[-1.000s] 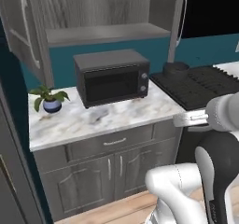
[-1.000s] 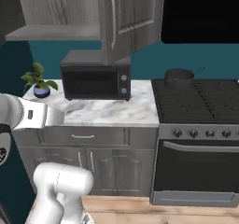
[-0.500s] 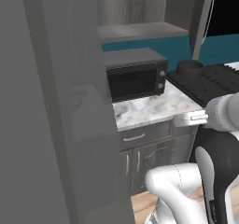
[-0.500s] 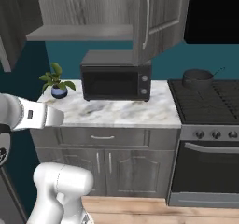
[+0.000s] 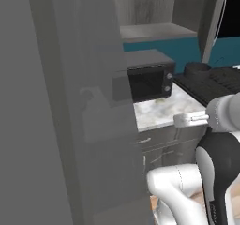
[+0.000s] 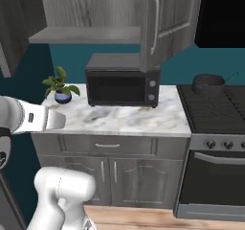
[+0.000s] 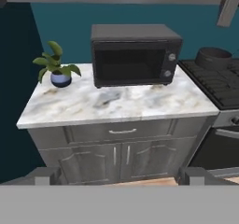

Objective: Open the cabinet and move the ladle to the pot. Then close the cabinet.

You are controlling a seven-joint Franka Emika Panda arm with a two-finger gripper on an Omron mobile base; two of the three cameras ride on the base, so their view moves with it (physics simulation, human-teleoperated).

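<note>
Closer now, marble counter carries microwave, plant.

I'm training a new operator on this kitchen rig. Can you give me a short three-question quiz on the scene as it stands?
1. True or false: the cabinet door stands open.
2. Where is the pot? A) on the counter B) on the stove C) in the microwave
3. What sits left of the microwave on the counter?

Key: 1 true; 2 B; 3 a potted plant.
</note>
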